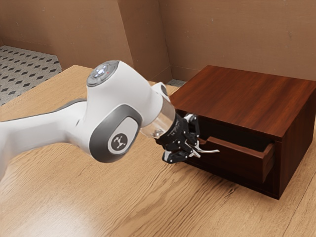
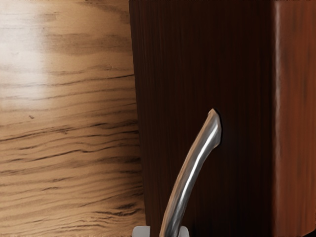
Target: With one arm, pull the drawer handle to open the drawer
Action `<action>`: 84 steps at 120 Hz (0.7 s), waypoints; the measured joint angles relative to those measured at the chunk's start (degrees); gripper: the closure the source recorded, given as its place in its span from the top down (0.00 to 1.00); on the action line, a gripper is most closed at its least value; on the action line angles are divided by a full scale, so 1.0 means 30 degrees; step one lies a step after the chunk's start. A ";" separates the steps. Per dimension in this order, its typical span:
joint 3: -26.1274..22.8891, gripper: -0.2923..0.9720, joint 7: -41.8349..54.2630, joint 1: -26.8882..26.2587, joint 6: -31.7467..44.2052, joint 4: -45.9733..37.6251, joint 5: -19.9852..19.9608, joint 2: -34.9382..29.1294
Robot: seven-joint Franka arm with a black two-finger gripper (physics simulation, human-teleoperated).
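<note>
1. Broadly, the pale grained wooden table (image 1: 98,197) carries the dark reddish-brown wooden cabinet (image 1: 247,94) toward the exterior view's right, and my white arm (image 1: 113,113) reaches across to its front.
2. Its single dark wooden drawer (image 1: 237,155) stands a little way out of the cabinet face, with a dark gap behind its top edge. I judge the opening begun but far from finished.
3. On the drawer front is the curved silver metal handle (image 1: 210,149). My jaws are drawn narrow and closed on it, around the middle of its length.
4. To do this well, I should pull straight back along the drawer's slide, level with the table, without twisting my wrist.
5. Pulling unevenly may skew the drawer and bind it, so a slow, even draw is wise. The smooth metal could also slip if my hold loosens.
</note>
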 joint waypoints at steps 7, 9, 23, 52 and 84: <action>-0.0002 0.16 0.0000 -0.0007 -0.0075 -0.0176 -0.0008 -0.0219; -0.0002 0.16 0.0000 -0.0011 -0.0091 -0.0248 -0.0013 -0.0291; -0.0010 0.16 0.0001 -0.0003 -0.0158 -0.0523 -0.0038 -0.0713; 0.0015 0.15 0.0007 0.0184 -0.0215 -0.0937 -0.0018 -0.1122; -0.0145 0.15 0.0016 0.0261 -0.0230 -0.2388 -0.0043 -0.2420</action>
